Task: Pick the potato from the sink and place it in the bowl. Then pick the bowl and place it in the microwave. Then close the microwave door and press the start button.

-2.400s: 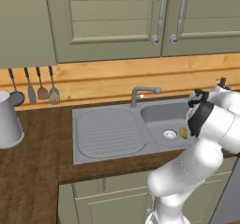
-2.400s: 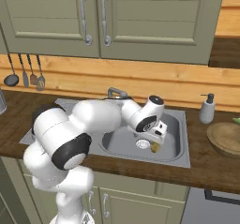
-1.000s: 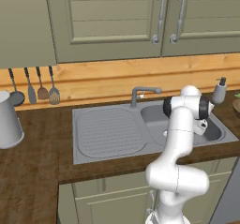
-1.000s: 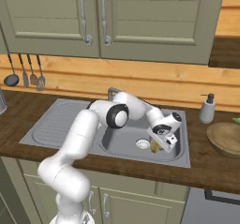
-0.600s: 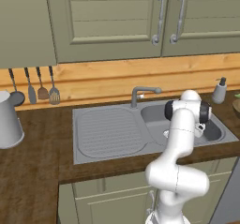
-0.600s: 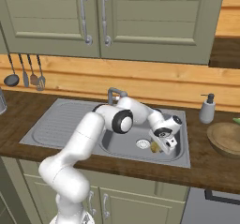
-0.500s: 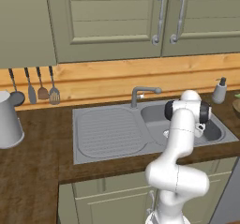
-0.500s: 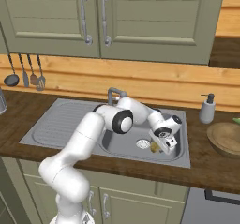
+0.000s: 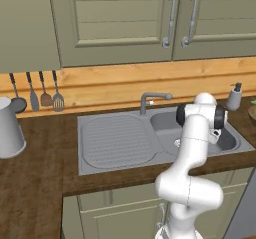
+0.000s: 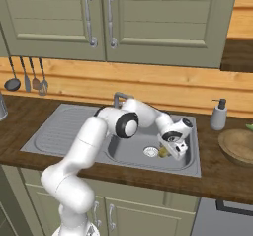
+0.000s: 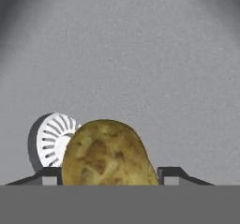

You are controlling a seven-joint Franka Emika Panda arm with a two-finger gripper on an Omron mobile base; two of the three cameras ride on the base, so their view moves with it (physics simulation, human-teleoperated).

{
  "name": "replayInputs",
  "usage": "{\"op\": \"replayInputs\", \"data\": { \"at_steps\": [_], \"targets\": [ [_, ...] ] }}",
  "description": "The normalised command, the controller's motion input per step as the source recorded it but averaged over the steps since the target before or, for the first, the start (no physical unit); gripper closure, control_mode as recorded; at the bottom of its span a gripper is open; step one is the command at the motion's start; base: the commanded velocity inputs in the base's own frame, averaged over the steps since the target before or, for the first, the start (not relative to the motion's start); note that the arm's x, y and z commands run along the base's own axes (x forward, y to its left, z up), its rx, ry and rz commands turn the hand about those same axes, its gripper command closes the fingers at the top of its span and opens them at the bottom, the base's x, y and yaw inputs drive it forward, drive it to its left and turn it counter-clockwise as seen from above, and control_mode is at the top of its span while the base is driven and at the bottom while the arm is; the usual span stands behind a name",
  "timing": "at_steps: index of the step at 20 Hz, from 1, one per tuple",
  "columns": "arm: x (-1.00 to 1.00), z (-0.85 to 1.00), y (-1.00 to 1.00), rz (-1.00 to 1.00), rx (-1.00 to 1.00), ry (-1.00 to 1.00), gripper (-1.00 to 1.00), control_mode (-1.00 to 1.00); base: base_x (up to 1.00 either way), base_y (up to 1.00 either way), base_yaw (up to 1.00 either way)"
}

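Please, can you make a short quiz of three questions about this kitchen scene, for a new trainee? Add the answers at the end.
1. True or false: the potato lies between the two fingertips of the gripper in the hand view.
2. Multiple choice: in the hand view, the round drain sits (A) partly behind the potato, to its left; (B) far to its right; (C) on top of it.
3. Fill in: in the right base view, the soap dispenser stands on the counter just past the far right corner of the ____.

Key
1. True; a dark tip shows on each side of it.
2. A.
3. sink.
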Motion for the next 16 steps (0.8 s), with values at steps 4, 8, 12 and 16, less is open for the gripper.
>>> {"op": "replayInputs", "data": {
  "at_steps": [4, 8, 12, 16],
  "targets": [
    [-0.94, 1.0, -0.09, 0.19, -0.2, -0.21, 1.0, -1.0, 0.0, 0.0, 0.0],
    [-1.0, 1.0, -0.02, 0.07, -0.34, -0.18, 1.0, -1.0, 0.0, 0.0, 0.0],
    [-1.0, 1.0, 0.0, 0.01, -0.39, -0.21, 1.0, -1.0, 0.0, 0.0, 0.0],
    [-0.75, 1.0, -0.08, 0.0, -0.37, -0.25, 1.0, -1.0, 0.0, 0.0, 0.0]
  ]
}}
